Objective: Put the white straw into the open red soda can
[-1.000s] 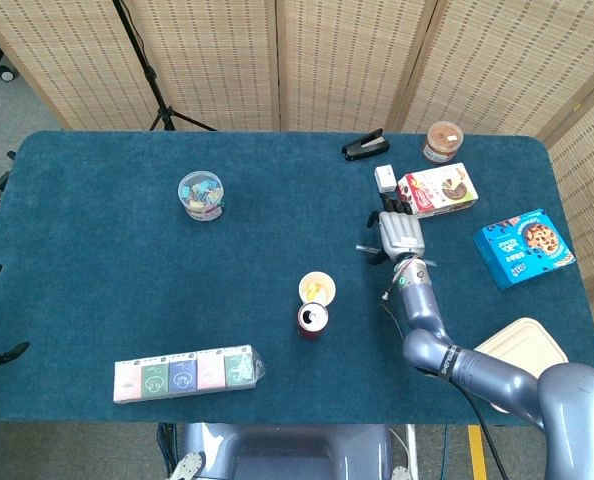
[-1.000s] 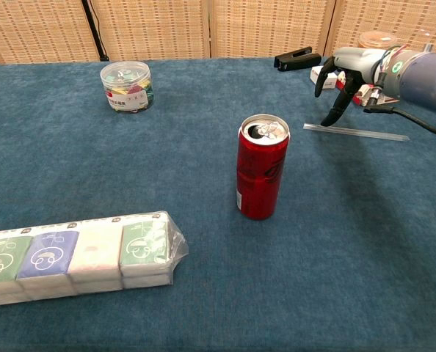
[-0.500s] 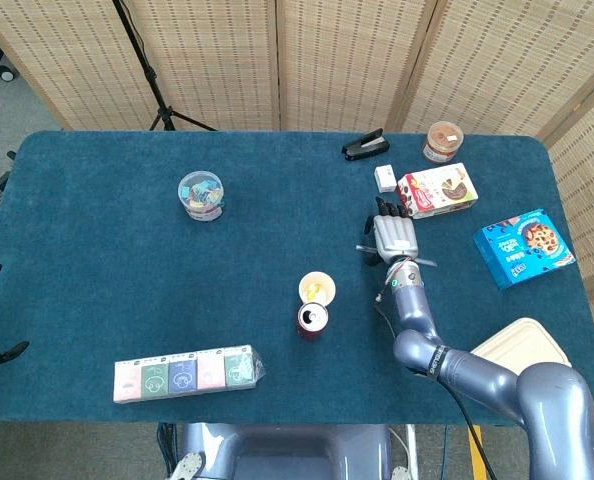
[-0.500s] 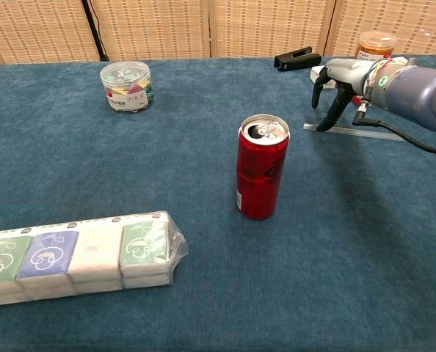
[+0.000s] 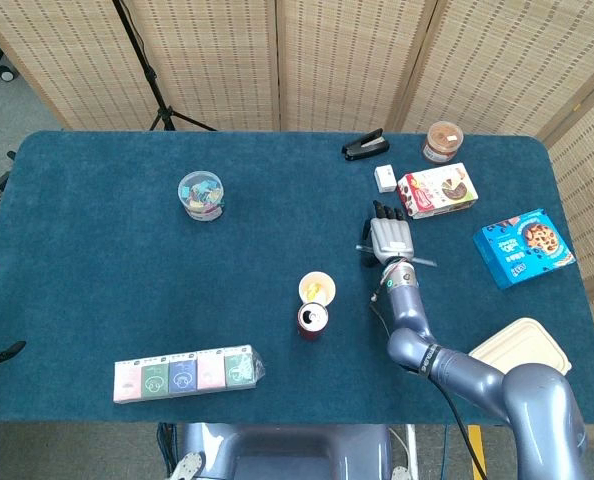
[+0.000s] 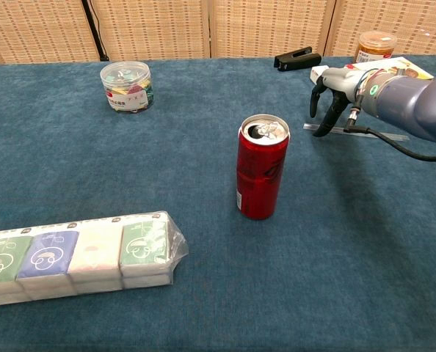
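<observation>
The open red soda can (image 5: 312,320) (image 6: 262,172) stands upright near the table's middle. The thin white straw (image 5: 425,262) (image 6: 379,135) lies flat on the blue cloth to the right of the can and further back. My right hand (image 5: 389,238) (image 6: 334,92) hangs over the straw's left part. Its fingers (image 6: 325,121) are apart and point forward, and the straw runs under the palm. I cannot see the straw lifted or pinched. The hand hides the straw's middle in the head view. My left hand shows only at the left edge of the head view.
A small yellow round thing (image 5: 317,288) sits just behind the can. A clear tub of clips (image 6: 126,85) stands back left, a wrapped row of packs (image 6: 78,253) front left. Snack boxes (image 5: 437,190) (image 5: 524,247), a jar (image 6: 372,45) and a black stapler (image 6: 297,58) lie at the back right.
My right hand has come down and slid a little left along the straw. The can and the straw have not moved.
</observation>
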